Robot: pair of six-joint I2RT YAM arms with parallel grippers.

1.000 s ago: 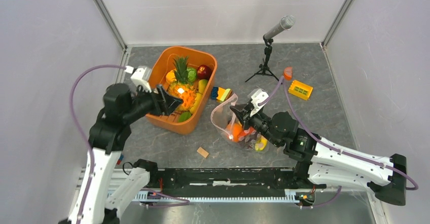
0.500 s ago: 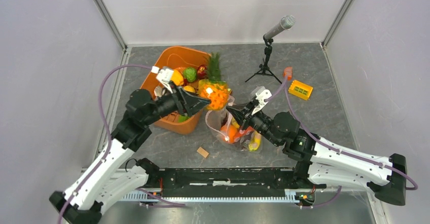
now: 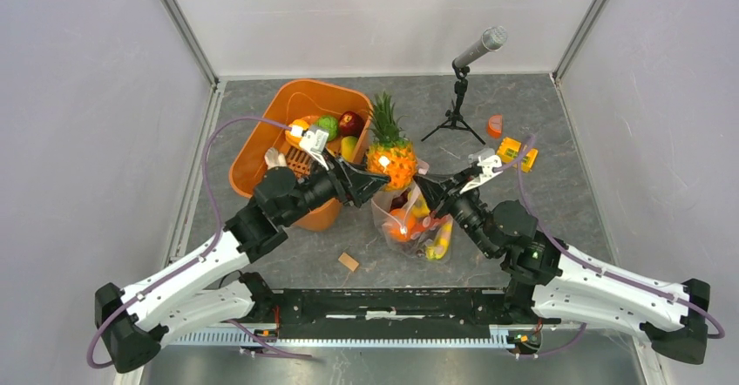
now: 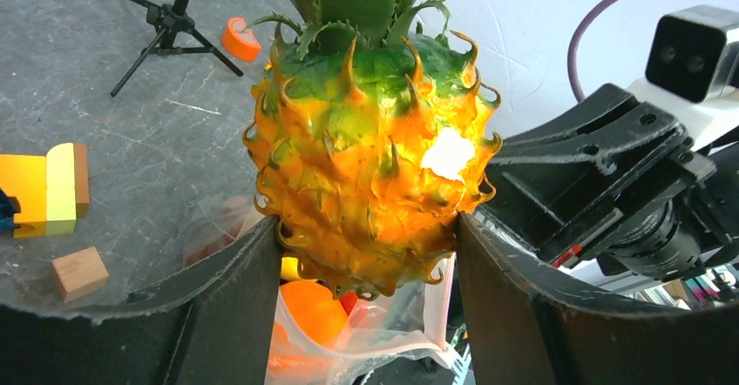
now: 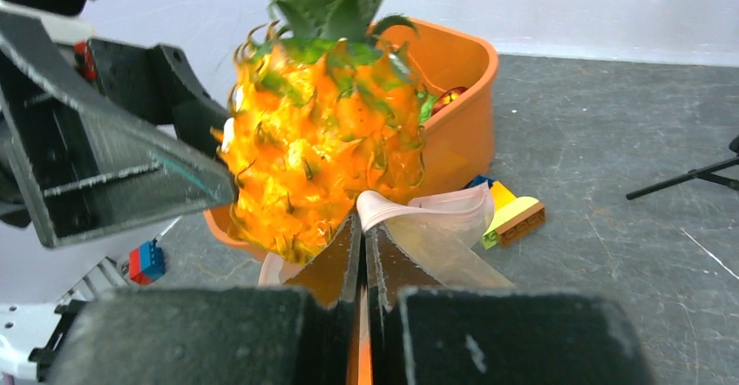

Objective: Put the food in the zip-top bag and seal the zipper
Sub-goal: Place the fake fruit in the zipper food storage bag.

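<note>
Pineapple over zip-top bag

Top view: left gripper clamps the pineapple above the bag's mouth, beside the orange tub. Left wrist: both fingers press its sides. Right wrist: right gripper pinches the pink zipper edge.

Spiky plastic toy pineapple, just right of rectangular orange plastic tub: orange-yellow scaled skin streaked green, dark green crown. In tub: round red toy fruit, round green toy fruit. Clear flat plastic zip-top bag, right of tub: pale pink zipper strip, orange and yellow pieces showing through. Flat table top: mottled grey, stone pattern. Far right of tub: yellow plastic block. Near side of tub: tan wooden cube.
</note>
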